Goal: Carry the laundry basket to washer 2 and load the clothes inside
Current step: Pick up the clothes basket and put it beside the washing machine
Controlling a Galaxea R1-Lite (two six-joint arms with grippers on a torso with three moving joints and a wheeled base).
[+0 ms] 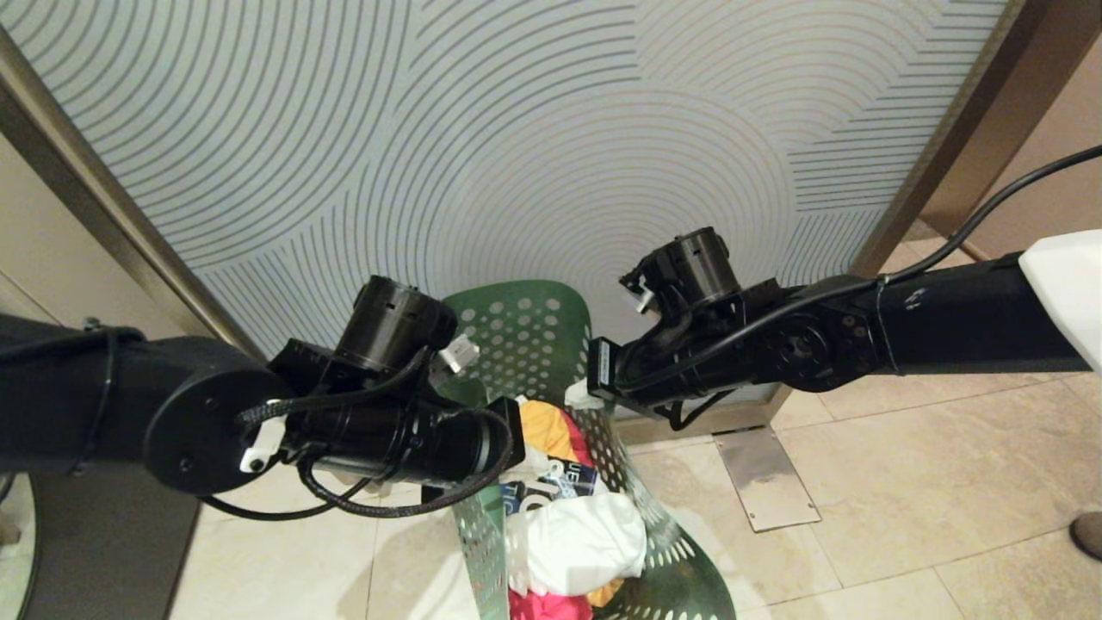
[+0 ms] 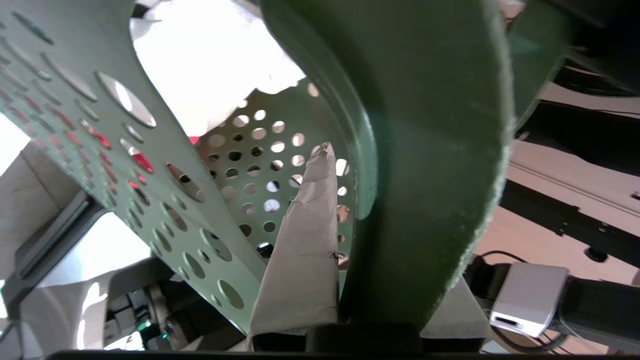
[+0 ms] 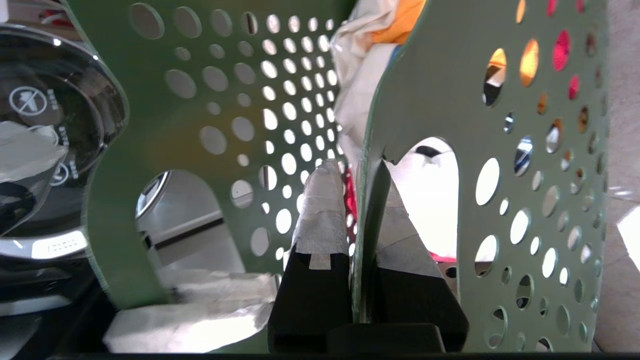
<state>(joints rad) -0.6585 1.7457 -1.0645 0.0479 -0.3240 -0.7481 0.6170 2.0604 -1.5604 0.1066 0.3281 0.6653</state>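
Left gripper clenched on the laundry basket, its rim wall pinched between the jaws. The clothes lie inside the basket, between the two grippers. Right gripper clenched on the opposite basket wall, held between its taped fingers.

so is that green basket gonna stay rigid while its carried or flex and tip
The laundry basket probably flexes: its walls look thin and full of holes, and each pincer, left and right, pinches only a thin wall edge. It looks light, holding a few clothes. It already hangs tilted between the arms, so the load could slide out.
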